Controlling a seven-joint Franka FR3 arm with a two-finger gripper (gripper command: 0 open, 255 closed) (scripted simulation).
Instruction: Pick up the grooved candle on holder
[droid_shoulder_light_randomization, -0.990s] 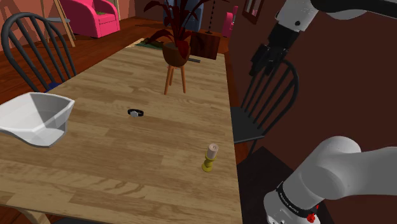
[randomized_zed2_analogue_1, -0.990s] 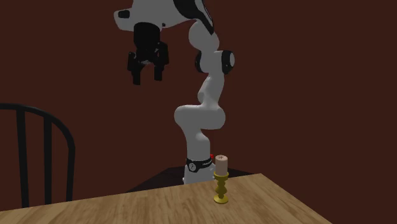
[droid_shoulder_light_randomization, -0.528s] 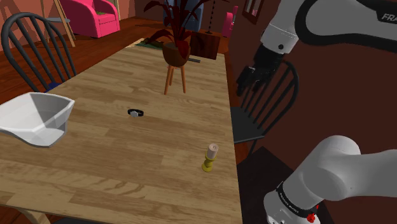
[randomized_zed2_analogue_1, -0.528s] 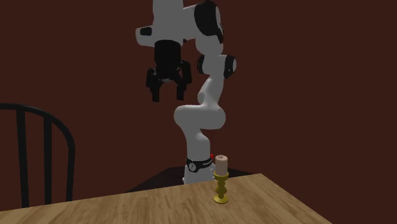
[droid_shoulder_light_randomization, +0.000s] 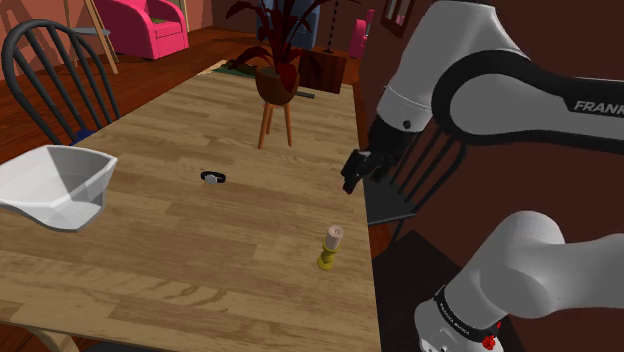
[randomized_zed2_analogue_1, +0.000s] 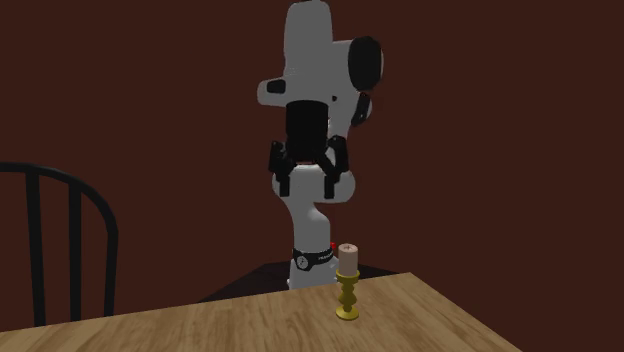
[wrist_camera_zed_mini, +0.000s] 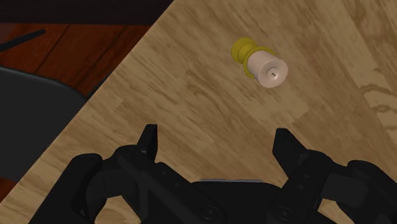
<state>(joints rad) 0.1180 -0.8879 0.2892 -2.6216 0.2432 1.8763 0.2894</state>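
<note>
Jaws lower; wood tbl (droid_shoulder_light_randomization: 180, 230), maroon walls (randomized_zed2_analogue_1: 150, 80)

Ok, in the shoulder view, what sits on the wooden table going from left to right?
White angular bin → small dark ring-shaped object → red-leaved potted plant on a wooden stand → pale candle on a yellow holder.

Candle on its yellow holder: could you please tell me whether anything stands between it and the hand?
Nothing visible does. The hand hangs open above the table, apart from the candle, and the wrist view has only bare wood between them.
</note>
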